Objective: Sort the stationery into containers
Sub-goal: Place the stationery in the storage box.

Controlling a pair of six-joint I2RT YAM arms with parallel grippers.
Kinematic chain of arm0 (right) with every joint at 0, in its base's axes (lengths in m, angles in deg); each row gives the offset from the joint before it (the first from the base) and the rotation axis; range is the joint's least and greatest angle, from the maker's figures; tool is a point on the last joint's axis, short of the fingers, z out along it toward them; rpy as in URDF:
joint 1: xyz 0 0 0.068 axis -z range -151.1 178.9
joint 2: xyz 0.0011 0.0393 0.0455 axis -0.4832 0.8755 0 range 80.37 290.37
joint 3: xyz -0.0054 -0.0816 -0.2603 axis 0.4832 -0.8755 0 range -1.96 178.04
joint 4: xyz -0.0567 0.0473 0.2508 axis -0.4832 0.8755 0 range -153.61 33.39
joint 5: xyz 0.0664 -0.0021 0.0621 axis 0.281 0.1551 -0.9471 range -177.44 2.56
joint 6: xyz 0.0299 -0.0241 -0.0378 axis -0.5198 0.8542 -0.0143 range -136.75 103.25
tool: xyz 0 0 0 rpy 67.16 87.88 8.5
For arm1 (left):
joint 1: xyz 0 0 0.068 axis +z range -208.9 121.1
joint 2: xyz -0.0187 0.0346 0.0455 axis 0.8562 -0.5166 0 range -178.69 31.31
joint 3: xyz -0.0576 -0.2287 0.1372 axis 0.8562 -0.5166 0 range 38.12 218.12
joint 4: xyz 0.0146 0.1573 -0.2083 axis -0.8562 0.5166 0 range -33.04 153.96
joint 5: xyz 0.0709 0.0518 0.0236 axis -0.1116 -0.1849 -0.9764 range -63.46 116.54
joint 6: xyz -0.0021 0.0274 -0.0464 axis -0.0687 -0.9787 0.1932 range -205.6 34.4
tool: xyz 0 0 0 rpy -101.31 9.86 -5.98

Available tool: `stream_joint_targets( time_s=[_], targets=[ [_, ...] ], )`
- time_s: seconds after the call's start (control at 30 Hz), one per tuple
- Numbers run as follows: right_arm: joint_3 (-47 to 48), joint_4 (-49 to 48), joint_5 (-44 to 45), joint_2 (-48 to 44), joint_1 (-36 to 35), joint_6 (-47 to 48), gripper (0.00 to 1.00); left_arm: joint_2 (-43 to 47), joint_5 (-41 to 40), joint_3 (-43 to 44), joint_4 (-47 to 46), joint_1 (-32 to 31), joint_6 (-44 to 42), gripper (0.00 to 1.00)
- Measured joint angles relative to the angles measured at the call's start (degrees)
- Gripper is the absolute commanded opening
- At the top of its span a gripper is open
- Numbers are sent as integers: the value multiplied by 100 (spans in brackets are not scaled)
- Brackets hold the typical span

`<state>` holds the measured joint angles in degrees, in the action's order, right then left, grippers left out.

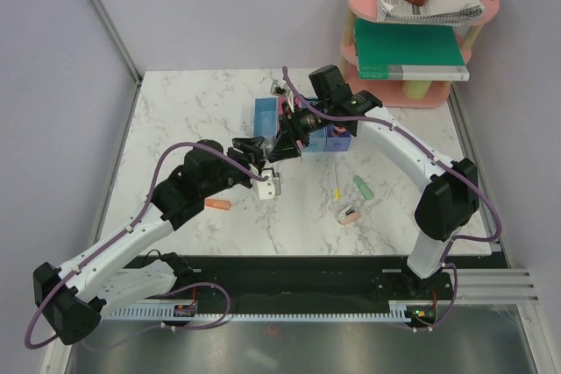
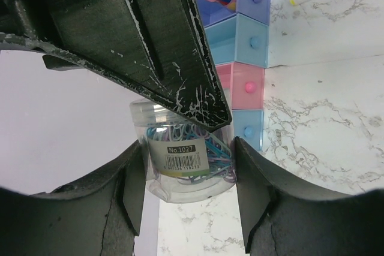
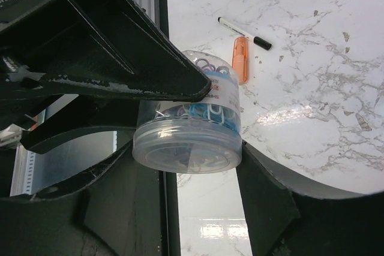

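A robotics laboratory test cell is indicated: two white-and-black jointed arms (image 1: 131, 238) (image 1: 403, 151) are bolted at the near edge of a white marble-patterned table (image 1: 193, 111), which is enclosed by plain pale lilac panels (image 1: 44, 85) set in grey metal struts (image 1: 103, 19). Purple cables (image 1: 160, 177) are routed into a white slotted cable duct (image 1: 289, 312) along the front.

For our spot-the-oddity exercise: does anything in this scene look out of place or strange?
No. One clear tub of paper clips is up off the table, and the left pincer and the right pincer both flank it at once, which is normal for a handover.
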<state>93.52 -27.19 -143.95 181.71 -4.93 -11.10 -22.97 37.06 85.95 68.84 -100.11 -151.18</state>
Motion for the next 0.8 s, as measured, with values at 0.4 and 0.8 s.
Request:
stream_joint_targets(
  time_s=[0.4, 0.8],
  targets=[
    [15, 20, 66, 0, -55, -11, 46, 146, -7, -144, -61, -2, -2, 38],
    [203, 247, 763, 0, 0, 297, 49, 748, -197, -564, 221, -44, 20, 93]
  ],
)
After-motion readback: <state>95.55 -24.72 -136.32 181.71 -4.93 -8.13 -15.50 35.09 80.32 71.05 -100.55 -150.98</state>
